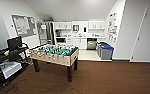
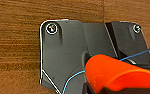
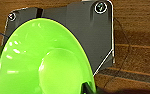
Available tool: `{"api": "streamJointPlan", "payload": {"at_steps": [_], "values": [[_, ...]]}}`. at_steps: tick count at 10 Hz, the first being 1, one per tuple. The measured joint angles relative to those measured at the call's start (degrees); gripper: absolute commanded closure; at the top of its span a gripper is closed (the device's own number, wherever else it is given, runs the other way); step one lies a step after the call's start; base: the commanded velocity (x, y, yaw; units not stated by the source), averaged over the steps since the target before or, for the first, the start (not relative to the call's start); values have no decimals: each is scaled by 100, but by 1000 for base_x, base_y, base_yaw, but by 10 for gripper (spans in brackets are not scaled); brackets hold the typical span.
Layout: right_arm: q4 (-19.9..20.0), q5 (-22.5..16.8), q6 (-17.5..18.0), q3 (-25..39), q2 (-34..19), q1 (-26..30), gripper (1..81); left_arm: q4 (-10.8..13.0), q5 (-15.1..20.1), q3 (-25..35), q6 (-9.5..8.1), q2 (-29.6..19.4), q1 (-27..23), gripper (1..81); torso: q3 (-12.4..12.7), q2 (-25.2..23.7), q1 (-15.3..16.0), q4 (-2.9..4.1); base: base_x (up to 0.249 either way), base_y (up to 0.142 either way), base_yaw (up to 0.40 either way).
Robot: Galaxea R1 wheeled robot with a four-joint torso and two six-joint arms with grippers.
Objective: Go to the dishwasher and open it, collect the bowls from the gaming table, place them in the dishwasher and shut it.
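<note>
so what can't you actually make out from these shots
- Left wrist view: the orange bowl is cut off by the frame edge; what grips it is hidden.
- Right wrist view: the green bowl covers the fingers.
- Head view: the dishwasher is far and blurred; open or closed is unclear.

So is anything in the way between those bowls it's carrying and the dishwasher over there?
Yes. The foosball table stands on the brown floor between the robot and the kitchenette. The dishwasher sits under the far counter, with bins beside it. The floor right of the table looks open.
</note>
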Motion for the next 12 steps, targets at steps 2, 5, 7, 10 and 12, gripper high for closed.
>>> {"api": "streamJointPlan", "payload": {"at_steps": [2, 5, 7, 10, 12], "values": [[0, 2, 0, 0, -2, 1, 811, 0, -2, 0, 2, 15, -4, 811, 0, 0, 2, 0, 109, 0, 0], [0, 2, 0, 0, -2, 0, 811, 0, 0, 0, 0, 15, 22, 811, 2, -2, -5, 0, 109, 0, 0], [-7, -5, -2, -11, 4, 15, 811, 0, -18, 0, 0, 15, -11, 811, 2, -2, -5, 0, 109, -81, 0], [-7, 11, 4, -40, -21, 28, 811, 0, -2, -15, 0, 21, -6, 811, 2, -2, -7, 0, 109, -80, 0], [-18, -13, 1, -44, 12, 26, 811, 2, -10, 28, 2, 30, 2, 811, 2, -2, -7, 0, 109, -81, 0]]}}
